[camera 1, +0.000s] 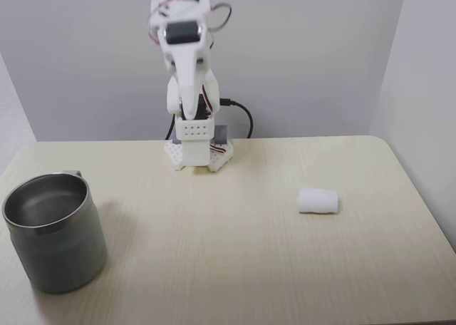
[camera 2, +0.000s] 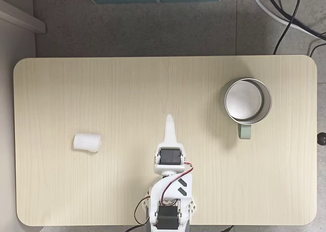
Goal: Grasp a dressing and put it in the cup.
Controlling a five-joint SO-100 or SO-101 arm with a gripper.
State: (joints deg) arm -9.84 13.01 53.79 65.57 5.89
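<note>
The end effector looks pinched narrow and holds nothing. The gauze roll lies far from the steel mug, so it could roll away when nudged.

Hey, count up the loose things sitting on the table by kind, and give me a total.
Small white soft gauze-roll dressing: 1
Large grey brushed-steel cup with a handle: 1
Total: 2

The white robot arm is not counted; its gripper points out over the table, holding nothing.
</note>
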